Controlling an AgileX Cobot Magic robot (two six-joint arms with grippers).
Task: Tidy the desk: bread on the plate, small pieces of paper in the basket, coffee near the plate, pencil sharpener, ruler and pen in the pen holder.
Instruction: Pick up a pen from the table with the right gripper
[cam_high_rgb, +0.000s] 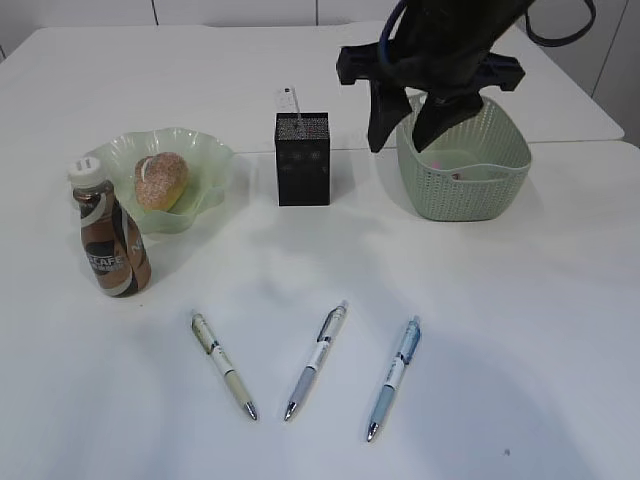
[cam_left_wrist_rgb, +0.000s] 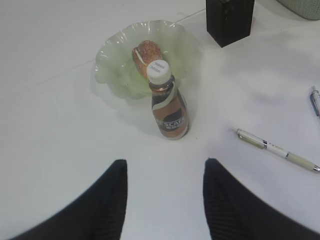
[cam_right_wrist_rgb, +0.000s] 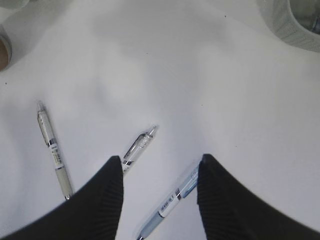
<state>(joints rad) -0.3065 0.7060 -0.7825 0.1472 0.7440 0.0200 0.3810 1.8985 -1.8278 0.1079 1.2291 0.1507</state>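
The bread (cam_high_rgb: 160, 180) lies on the green wavy plate (cam_high_rgb: 215, 190), and the coffee bottle (cam_high_rgb: 110, 245) stands just in front of it at the left. A white ruler (cam_high_rgb: 288, 100) sticks out of the black pen holder (cam_high_rgb: 302, 160). Three pens lie in front: beige (cam_high_rgb: 223, 363), grey (cam_high_rgb: 316, 360), blue (cam_high_rgb: 394, 377). My right gripper (cam_high_rgb: 398, 145) hangs open and empty by the green basket (cam_high_rgb: 465, 190), high above the pens (cam_right_wrist_rgb: 175, 200). My left gripper (cam_left_wrist_rgb: 166, 162) is open and empty, short of the bottle (cam_left_wrist_rgb: 169, 112). A small pale scrap (cam_high_rgb: 456, 175) lies in the basket. The pencil sharpener is out of view.
The white table ends at a back edge behind the basket. The left arm does not show in the exterior view. In the left wrist view the beige pen (cam_left_wrist_rgb: 277, 149) lies to the right of the bottle.
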